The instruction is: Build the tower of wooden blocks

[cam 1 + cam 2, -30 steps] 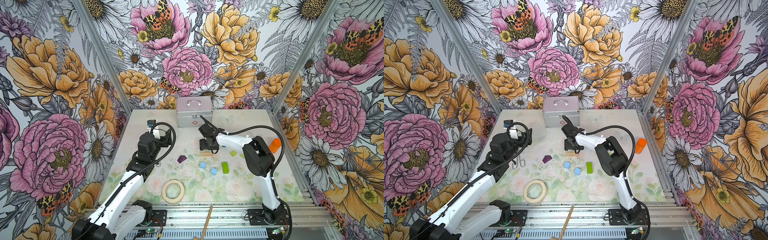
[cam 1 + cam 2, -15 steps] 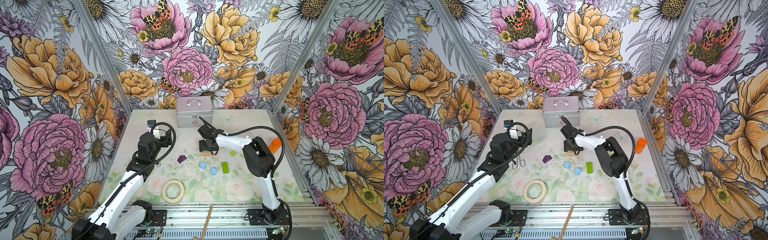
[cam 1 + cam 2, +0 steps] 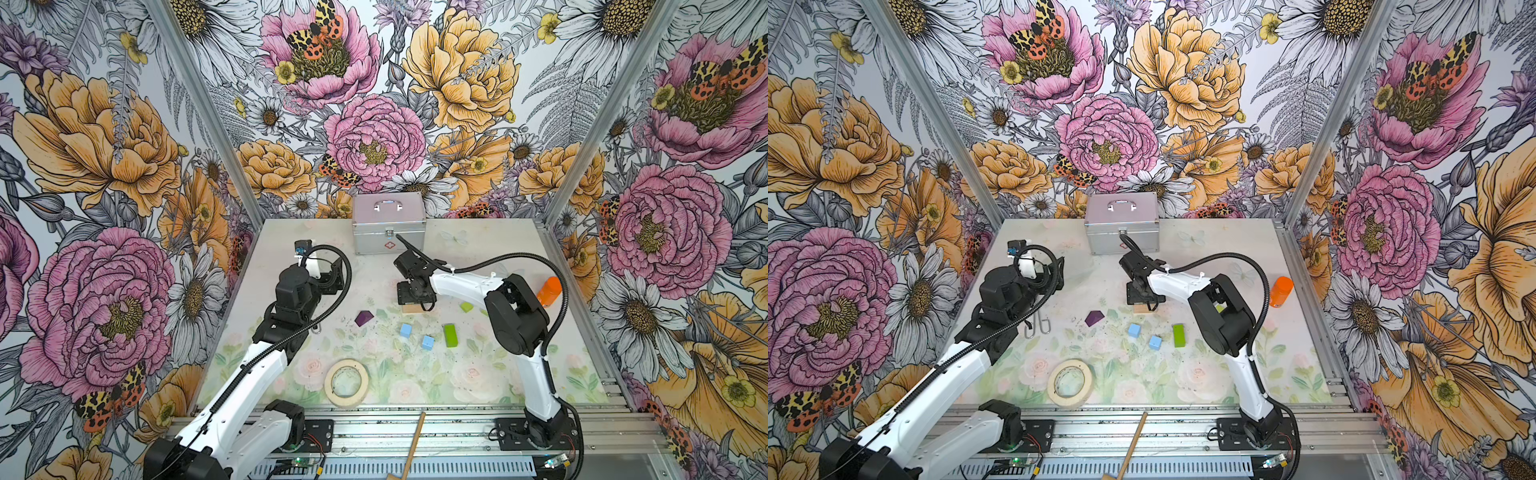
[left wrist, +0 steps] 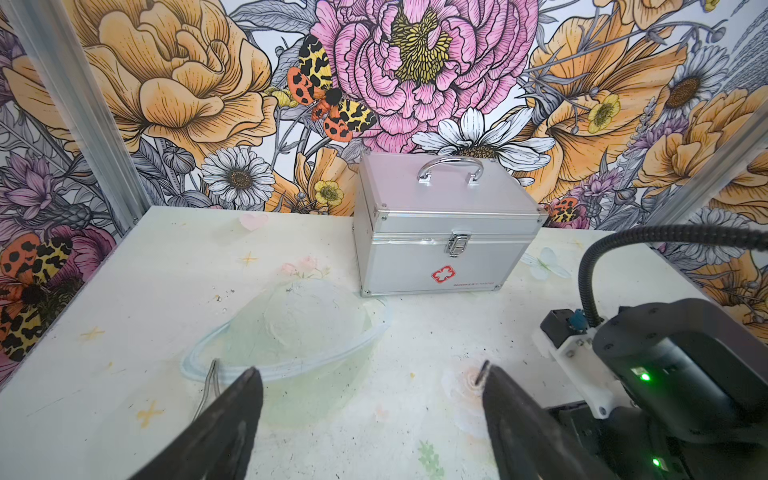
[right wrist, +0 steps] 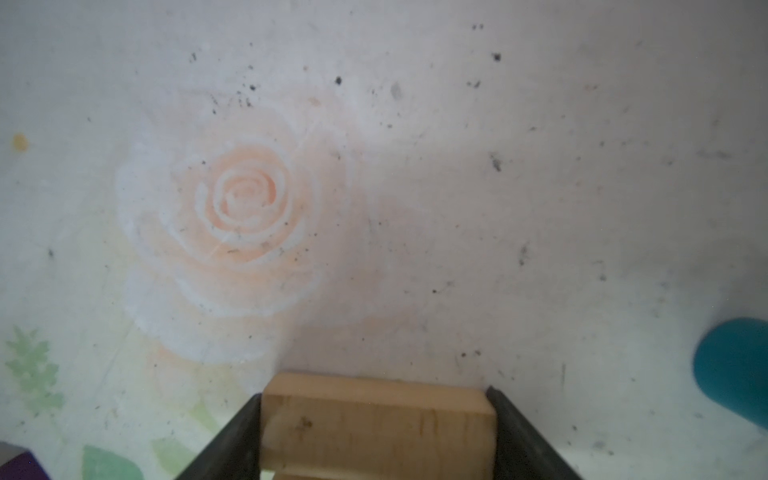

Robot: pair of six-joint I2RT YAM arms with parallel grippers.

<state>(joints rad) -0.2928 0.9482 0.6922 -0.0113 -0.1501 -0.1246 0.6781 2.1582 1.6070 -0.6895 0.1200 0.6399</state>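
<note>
I have the right gripper (image 5: 376, 419) pointing straight down, both jaws pressed flat against the ends of a tan bar (image 5: 376, 415); in the right wrist view a 2nd tan edge shows just beneath it, so I judge this bar sits beside another as the tower's base. In a top view the tan bar (image 3: 411, 308) lies under the gripper near the table's centre. A grip along the bar's length keeps it square while I settle it.

The left gripper (image 4: 370, 411) is wide apart and holds nothing, parked over bare table at about 9 o'clock, out of the way.

The loose pieces wait around the bar: purple roof block (image 3: 364, 318) at about 9 o'clock, and around 6 o'clock, 2 light-blue cubes (image 3: 406, 330) and (image 3: 428, 343), and a long lime-green block (image 3: 450, 335). A smaller green block (image 3: 466, 306) lies at 3 o'clock. The teal cylinder (image 5: 733, 370) shows only in the right wrist view.
</note>
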